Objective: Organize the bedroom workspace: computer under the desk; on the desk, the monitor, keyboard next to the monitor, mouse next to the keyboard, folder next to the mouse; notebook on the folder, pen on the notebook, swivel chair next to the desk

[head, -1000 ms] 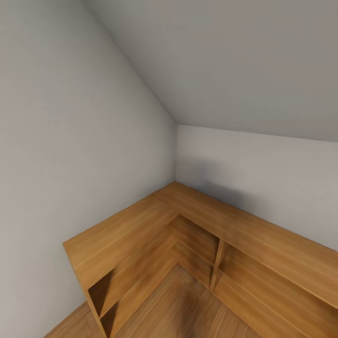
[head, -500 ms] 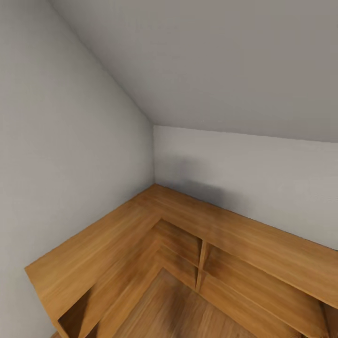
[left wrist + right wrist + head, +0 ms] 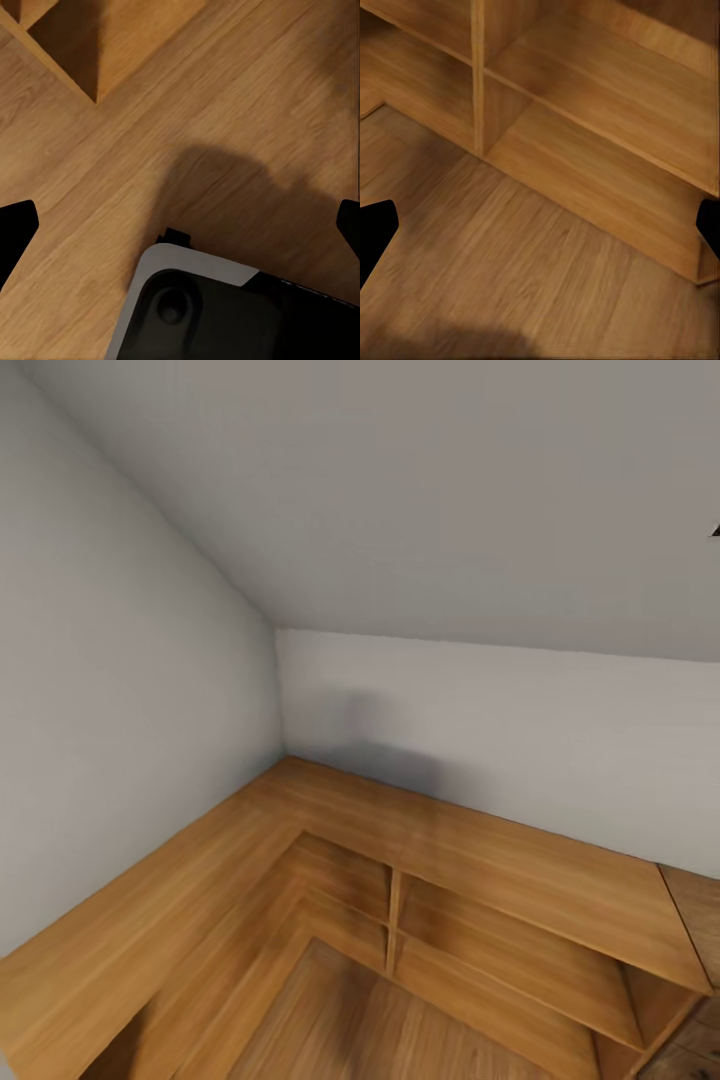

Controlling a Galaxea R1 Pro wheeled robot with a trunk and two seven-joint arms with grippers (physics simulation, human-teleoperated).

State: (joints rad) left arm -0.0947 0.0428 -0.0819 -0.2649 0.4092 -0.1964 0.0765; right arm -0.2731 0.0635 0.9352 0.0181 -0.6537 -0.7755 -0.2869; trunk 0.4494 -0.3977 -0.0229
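Warm grained wood forms the corner shelving and floor; walls matt grey.

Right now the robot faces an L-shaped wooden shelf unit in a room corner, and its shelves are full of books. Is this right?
Not quite: the L-shaped wooden shelf unit does stand in the corner, but its shelves are bare, as the head view shows. No books are there.

low wooden corner shelving against grey walls
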